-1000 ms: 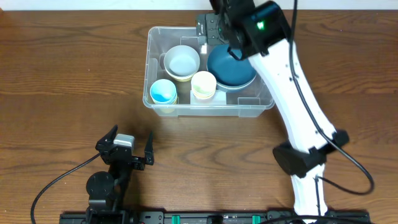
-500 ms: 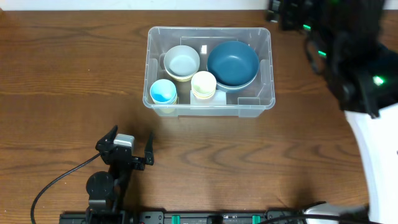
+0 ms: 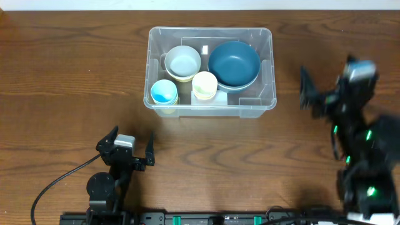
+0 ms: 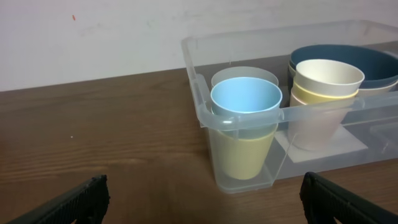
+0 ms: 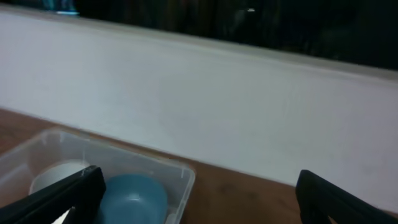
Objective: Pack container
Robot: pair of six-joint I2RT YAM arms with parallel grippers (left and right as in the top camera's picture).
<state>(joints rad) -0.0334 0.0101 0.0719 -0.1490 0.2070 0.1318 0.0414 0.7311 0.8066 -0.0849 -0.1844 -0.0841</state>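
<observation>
- We see brown wooden table [image 3: 62, 75] stretching wide around the large clear rectangular plastic container [image 3: 210, 29], far centre.
- Our left gripper [image 3: 132, 139] gapes empty, well nearer than it.
- Our right gripper [image 5: 198, 186], spread wide, hangs off its right.

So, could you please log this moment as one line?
bin: holds bowls, cups | left hand: open, empty | right hand: open, clear of bin

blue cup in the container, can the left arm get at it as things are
Probably yes. The blue cup stands in the near-left corner of the container, open from above, and only the container's clear near wall stands between it and the open left gripper.
</observation>
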